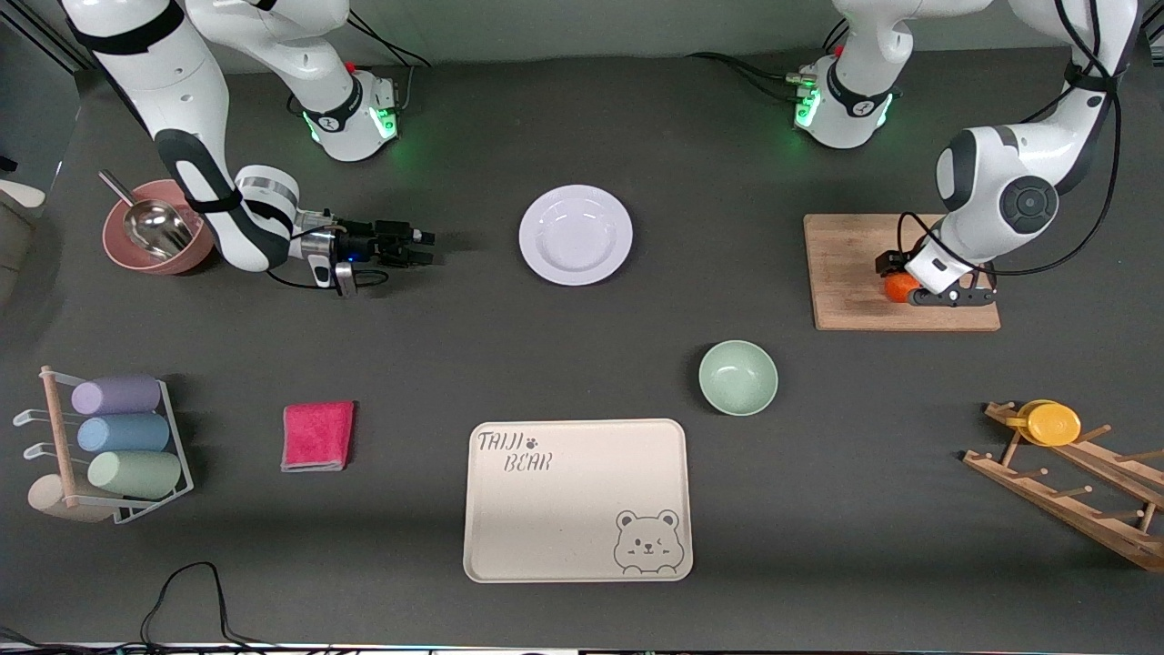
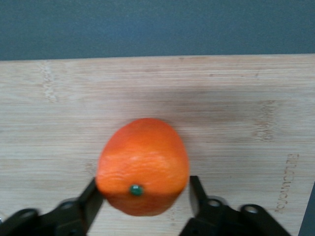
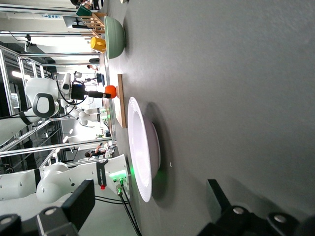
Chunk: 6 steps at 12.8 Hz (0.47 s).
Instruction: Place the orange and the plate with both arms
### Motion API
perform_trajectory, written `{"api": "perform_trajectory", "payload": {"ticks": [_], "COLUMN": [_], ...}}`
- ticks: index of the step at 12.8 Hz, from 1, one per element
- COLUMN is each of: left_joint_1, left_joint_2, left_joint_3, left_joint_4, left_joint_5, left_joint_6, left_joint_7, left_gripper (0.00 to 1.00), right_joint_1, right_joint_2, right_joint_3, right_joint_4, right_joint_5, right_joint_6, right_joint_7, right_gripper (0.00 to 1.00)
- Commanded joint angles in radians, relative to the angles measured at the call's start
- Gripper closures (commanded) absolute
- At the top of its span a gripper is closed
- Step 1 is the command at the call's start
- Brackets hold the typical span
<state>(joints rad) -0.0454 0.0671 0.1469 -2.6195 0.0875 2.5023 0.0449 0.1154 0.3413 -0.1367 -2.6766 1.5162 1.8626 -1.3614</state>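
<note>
Your left gripper (image 2: 142,196) brackets the small round orange (image 2: 142,164) on the pale wooden board (image 2: 236,118), fingers spread; your right gripper (image 1: 414,246), also spread, faces the glossy white plate (image 1: 576,235) mid-table.

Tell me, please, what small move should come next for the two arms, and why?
Probably close the left gripper: its fingers flank the orange on the cutting board without visibly squeezing it. The right gripper, open, waits low beside the plate.
</note>
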Motion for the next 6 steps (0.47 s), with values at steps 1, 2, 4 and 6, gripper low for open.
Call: {"api": "perform_trajectory", "payload": {"ticks": [1, 2, 4, 6], "left_joint_1": [-0.007, -0.007, -0.008, -0.016], "left_joint_2": [-0.006, -0.006, -0.019, -0.067], "left_joint_3": [0.017, 0.017, 0.016, 0.013], "left_joint_4": [0.007, 0.007, 0.027, 0.096], "left_joint_5": [0.012, 0.012, 0.011, 0.011], "left_joint_6": [-0.019, -0.019, -0.04, -0.159], "left_joint_7": [0.015, 0.013, -0.005, -0.008], "left_gripper": [1.0, 1.0, 1.0, 1.0], "right_joint_1": [0.012, 0.012, 0.012, 0.012], "right_joint_2": [0.027, 0.025, 0.027, 0.028], "right_joint_3": [-0.003, -0.003, -0.001, -0.001], "right_joint_4": [0.015, 0.017, 0.017, 0.018], "right_joint_5": [0.03, 0.03, 0.03, 0.03], "right_joint_6": [-0.013, -0.013, -0.011, -0.01], "right_joint_7": [0.016, 0.033, 0.034, 0.033], "right_gripper": [0.0, 0.05, 0.24, 0.4]}}
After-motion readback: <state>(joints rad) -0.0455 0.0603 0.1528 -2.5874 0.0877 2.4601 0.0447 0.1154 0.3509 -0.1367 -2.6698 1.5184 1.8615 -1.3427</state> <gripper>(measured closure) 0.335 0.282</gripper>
